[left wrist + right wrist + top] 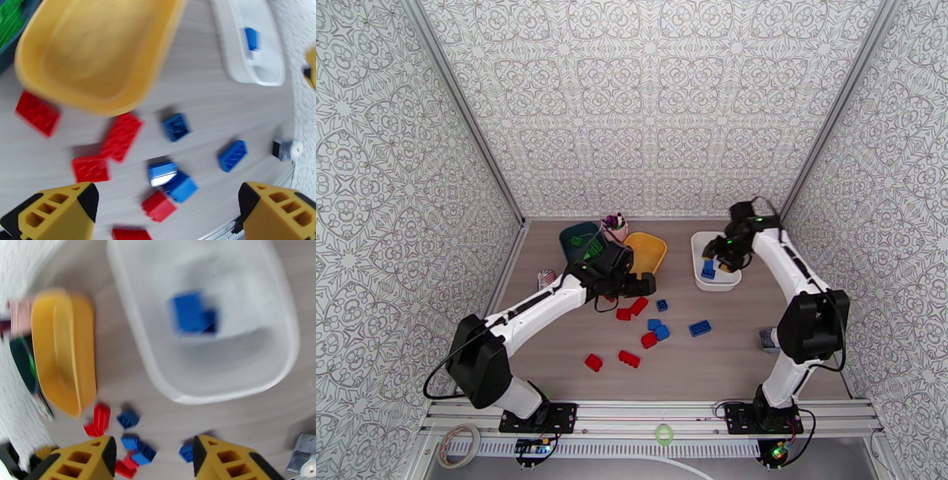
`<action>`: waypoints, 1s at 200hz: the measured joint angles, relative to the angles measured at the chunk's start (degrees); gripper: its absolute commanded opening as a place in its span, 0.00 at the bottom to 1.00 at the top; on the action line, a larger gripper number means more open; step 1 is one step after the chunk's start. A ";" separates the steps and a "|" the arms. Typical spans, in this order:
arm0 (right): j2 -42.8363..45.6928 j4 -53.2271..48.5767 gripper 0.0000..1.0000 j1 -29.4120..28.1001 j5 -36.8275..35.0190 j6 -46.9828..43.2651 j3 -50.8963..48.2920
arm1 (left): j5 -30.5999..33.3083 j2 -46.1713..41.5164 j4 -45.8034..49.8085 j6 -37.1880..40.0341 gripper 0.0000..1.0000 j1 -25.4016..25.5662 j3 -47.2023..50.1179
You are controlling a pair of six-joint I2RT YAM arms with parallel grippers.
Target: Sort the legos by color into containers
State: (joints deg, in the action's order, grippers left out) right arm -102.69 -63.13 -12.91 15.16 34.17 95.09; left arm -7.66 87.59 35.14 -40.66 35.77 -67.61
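My right gripper (724, 263) (154, 461) hangs open over the white tray (697, 245) (221, 398), nothing between its fingers. Blue legos (709, 270) (191, 313) lie in that tray. The left gripper (638, 286) (168, 215) is wide open and empty above the near edge of the yellow tray (652, 246) (91, 59), which holds nothing. Behind it, the dark teal tray (575, 237) (6, 63) holds green legos (592, 248) (10, 19). Loose red legos (638, 306) (120, 136) and blue legos (700, 328) (233, 155) are scattered on the table in front of the trays.
A pink cup of pens (615, 225) stands behind the teal and yellow trays. A small striped red-white object (546, 278) lies at the left. A grey block (768, 339) (284, 149) sits by the right arm. Patterned walls close in the table.
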 measured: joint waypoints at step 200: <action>-21.29 0.02 0.54 -24.83 -10.51 -5.31 4.02 | -0.04 -18.51 -2.27 -10.99 0.99 -6.05 21.94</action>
State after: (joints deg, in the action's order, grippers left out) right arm -123.98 -63.11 -37.74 4.64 28.86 99.11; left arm -7.70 69.08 32.86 -51.66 29.71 -45.67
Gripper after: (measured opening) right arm 0.549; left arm 0.994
